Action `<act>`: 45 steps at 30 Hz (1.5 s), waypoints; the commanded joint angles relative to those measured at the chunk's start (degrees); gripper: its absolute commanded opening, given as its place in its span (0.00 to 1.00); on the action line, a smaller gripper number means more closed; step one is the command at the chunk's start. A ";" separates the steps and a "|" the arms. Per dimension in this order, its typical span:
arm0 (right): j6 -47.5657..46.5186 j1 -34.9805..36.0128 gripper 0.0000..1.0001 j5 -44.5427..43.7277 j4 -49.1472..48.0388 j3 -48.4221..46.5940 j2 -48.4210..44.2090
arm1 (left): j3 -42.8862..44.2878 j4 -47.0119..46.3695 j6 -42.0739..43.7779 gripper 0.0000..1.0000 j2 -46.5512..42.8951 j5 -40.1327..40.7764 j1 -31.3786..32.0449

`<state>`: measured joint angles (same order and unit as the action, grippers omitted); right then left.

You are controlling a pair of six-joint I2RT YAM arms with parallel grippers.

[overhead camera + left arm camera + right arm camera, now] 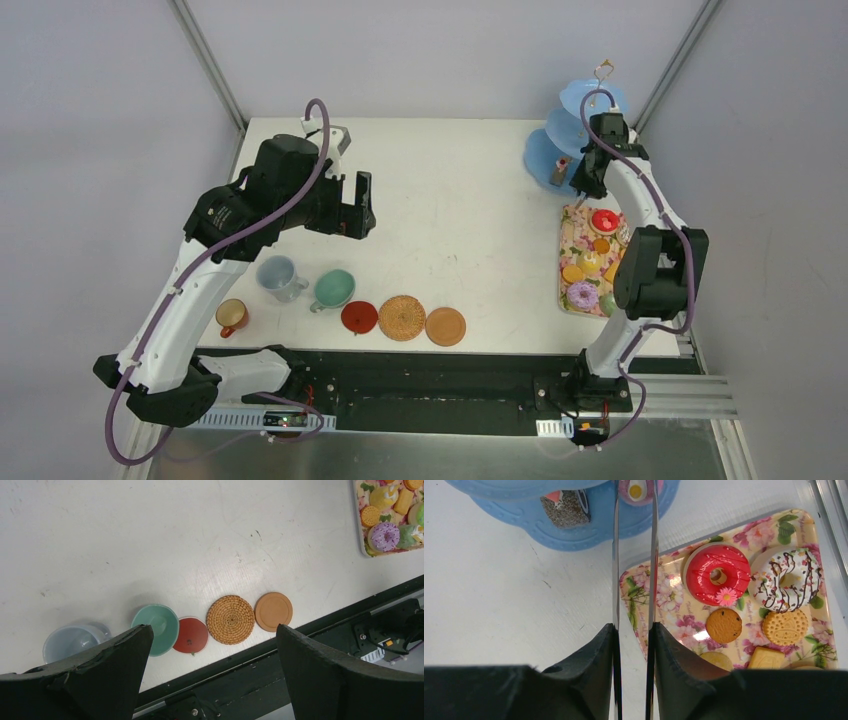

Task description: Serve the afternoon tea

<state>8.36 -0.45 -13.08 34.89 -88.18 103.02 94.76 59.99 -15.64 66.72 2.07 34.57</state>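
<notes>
My right gripper (634, 630) is shut on the long metal tongs (616, 555). Their tips reach a small pink sweet (636, 489) on the light-blue stand (599, 525), beside a dark square cake (566, 502). Donuts (717, 573) and biscuits (724, 625) lie on the floral tray (659, 595). My left gripper (358, 205) hangs open and empty above the table. Below it stand the grey-blue cup (278, 275), mint cup (333, 289) and orange cup (232, 316). The red (359, 316), woven (402, 317) and tan (445, 326) coasters lie in a row.
The stand (585, 105) sits at the back right corner, with the tray (575, 225) just in front of it. Cups and coasters lie along the near table edge, next to the black base rail (420, 385). Grey walls close in the sides.
</notes>
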 commanded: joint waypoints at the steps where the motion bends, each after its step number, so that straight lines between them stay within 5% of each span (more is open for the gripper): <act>1: 3.23 2.92 0.27 -6.43 -4.08 1.15 -4.19 | -0.51 0.40 1.52 1.00 -0.74 1.37 0.41; 29: 3.61 4.32 0.44 -6.99 1.07 -5.97 1.01 | -0.77 0.39 2.23 1.00 -1.82 2.33 0.41; 45: 3.69 4.32 0.45 -4.85 3.69 -5.25 -0.95 | -0.46 0.48 2.45 1.00 -1.84 2.46 0.41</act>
<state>11.73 4.01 -18.59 37.30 -91.70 103.98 93.67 60.03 -14.06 65.34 3.62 34.57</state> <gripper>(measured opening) 0.449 0.995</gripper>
